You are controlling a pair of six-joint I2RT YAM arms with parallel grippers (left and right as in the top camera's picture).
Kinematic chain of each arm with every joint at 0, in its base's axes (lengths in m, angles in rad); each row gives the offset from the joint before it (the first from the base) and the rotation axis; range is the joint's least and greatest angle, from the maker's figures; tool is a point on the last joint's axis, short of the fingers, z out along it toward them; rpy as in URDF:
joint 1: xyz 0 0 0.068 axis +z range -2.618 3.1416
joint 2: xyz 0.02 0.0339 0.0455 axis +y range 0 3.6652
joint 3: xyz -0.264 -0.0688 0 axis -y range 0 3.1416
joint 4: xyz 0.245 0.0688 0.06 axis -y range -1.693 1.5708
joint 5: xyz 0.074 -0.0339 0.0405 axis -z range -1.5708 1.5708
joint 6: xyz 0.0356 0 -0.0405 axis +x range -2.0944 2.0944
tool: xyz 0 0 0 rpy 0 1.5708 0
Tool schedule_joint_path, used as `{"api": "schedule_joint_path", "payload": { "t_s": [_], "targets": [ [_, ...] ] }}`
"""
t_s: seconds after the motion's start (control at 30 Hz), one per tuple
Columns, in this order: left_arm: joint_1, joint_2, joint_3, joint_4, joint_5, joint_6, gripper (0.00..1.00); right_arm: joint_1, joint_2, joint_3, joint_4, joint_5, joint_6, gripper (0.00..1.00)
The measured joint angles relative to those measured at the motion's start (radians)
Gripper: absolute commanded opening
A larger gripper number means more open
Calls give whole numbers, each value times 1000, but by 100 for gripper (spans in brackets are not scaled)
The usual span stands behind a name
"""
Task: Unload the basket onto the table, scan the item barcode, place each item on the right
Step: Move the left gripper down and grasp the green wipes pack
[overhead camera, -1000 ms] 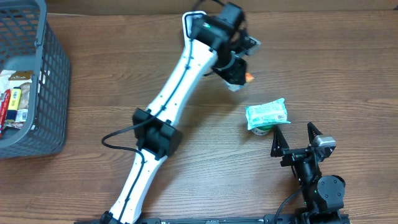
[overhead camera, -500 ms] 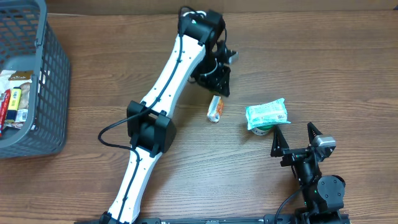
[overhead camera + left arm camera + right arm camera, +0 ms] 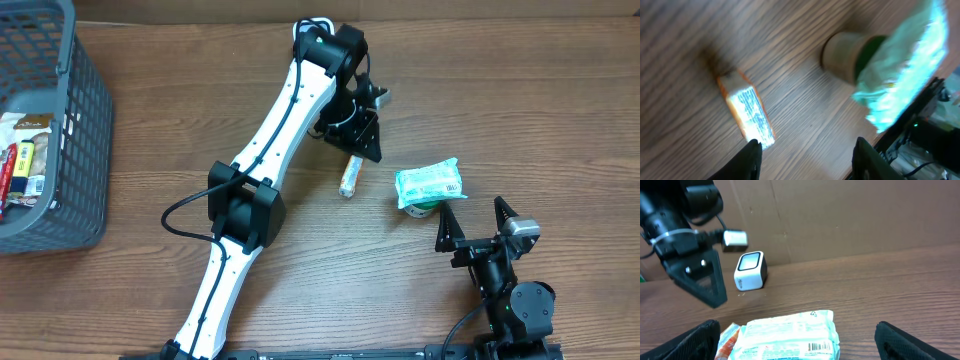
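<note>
My left end effector (image 3: 358,135) hangs over the middle of the counter (image 3: 560,100), its fingers (image 3: 753,159) spread apart with nothing between them. The small orange-and-white packet (image 3: 349,177) lies flat on the wood just below it, one end close beside my left fingertip in the wrist view, printed face up; I cannot make out a barcode on it. Just to its right sits a green wrapped packet (image 3: 430,183) resting on top of a round tub (image 3: 840,55), and a barcode shows on the packet's near edge. My right end effector (image 3: 473,210) is held well above the near side of the counter, fingers fully spread and empty, pointing at that green packet. A small white scanner (image 3: 750,271) stands beyond the packets. A grey basket (image 3: 90,150) with a few items sits at the far left.
</note>
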Motion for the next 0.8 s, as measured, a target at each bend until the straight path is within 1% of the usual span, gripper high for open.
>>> {"api": "schedule_joint_path", "payload": {
  "t_s": [0.1,0.2,0.27,0.47,0.6,0.8],
  "targets": [
    [-2,0,55,1,14,-2,50,0,0,0,0,0,0,100],
    [-9,-1,88,15,23,10,65,0,0,0,0,0,0,100],
    [-20,-2,91,21,25,25,70,0,0,0,0,0,0,100],
    [-91,-2,90,33,17,95,72,0,0,0,0,0,0,100],
    [-141,-2,81,56,-11,114,71,0,0,0,0,0,0,100],
    [-193,-2,26,100,-52,122,75,0,0,0,0,0,0,100]
  ]
}}
